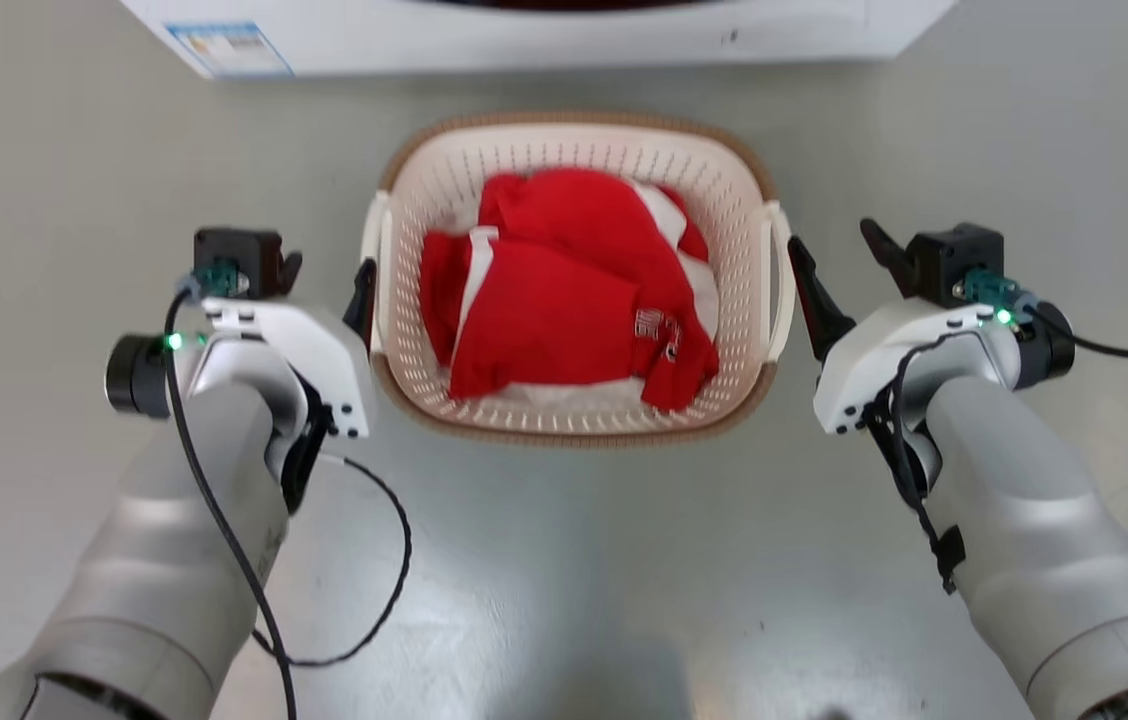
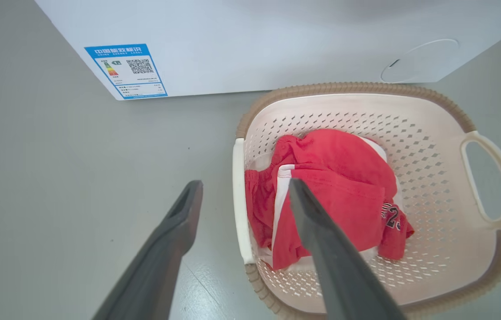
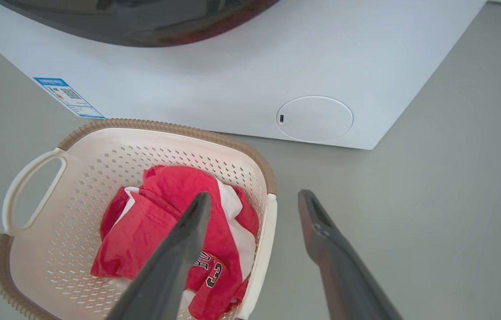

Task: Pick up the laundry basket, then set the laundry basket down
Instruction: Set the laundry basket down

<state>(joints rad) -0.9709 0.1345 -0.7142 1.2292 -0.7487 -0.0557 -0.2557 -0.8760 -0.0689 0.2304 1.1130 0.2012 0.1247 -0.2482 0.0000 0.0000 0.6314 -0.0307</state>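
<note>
When scanning from the near edge, meet bare grey floor (image 1: pixel 564 600) first, plus a black cable (image 1: pixel 408 550) looping off the left forearm. Farther in, at the left, find the left gripper (image 1: pixel 327 272): spread wide, pinching nothing, its inner finger (image 1: pixel 361 300) just beside the basket's left handle (image 1: pixel 376 225). From that wrist, note the white handle bar lying between the two dark fingers. At the right, level with it, find the right gripper (image 1: pixel 829 235): likewise spread, holding nothing, inner finger (image 1: pixel 812 295) just right of the right handle (image 1: pixel 780 280); cannot tell whether touching. Between the two, resting upright on the floor, see the basket (image 1: pixel 564 432): cream, perforated, brown-rimmed. Inside, note heaped red clothes (image 1: pixel 564 310) with white trim and printed numerals. Beyond the far rim, near but apart, reach the white washer (image 1: pixel 564 40), with a blue-edged label (image 1: pixel 229 48) at its left corner, a round cover (image 3: pixel 315 119) low at its right and a dark door (image 3: pixel 135 22) above.
</note>
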